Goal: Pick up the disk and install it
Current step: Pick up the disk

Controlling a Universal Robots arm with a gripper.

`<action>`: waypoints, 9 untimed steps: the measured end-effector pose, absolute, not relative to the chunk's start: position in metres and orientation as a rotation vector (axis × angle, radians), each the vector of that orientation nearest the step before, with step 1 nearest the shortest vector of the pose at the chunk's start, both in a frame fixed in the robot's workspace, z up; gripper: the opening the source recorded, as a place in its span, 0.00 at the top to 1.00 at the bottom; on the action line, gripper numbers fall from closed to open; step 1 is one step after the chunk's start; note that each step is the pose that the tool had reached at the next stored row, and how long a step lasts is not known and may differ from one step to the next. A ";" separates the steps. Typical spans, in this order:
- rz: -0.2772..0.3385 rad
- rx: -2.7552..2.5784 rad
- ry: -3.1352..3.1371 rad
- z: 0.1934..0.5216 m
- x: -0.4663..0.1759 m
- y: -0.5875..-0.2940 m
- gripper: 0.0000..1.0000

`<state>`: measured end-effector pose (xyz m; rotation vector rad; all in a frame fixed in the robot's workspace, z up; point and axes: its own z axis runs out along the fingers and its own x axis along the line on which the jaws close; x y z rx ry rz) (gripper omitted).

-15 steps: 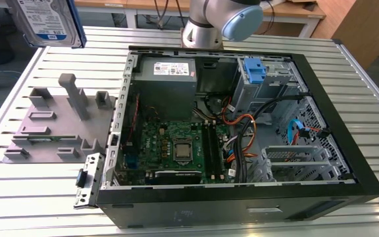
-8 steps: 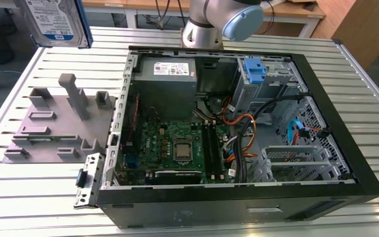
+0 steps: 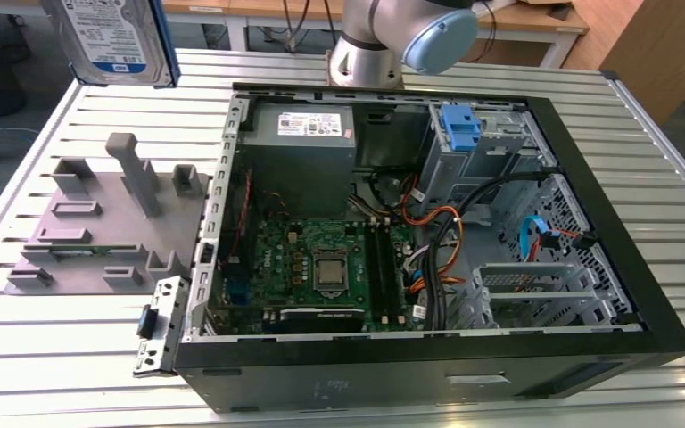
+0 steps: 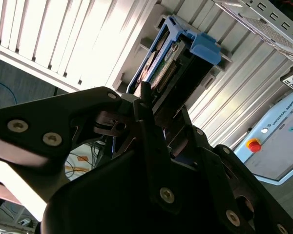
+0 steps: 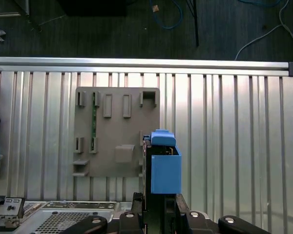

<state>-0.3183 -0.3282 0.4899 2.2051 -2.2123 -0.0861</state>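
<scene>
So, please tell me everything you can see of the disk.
The disk is a flat silver-grey hard drive with a white label and a blue band, framed by a blue plastic carrier. It hangs in the air above the slatted metal table, by the grey fixture plate. The hand grips it at one end; nothing else touches it.

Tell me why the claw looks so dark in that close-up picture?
In the second wrist view the claw, shut on the disk, is shaded and nearly black, while the table slats behind glare almost white. In the first wrist view light is even and the disk's blue shows clearly.
</scene>
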 end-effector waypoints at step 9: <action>-0.086 2.205 -2.212 0.490 -0.304 -0.328 0.65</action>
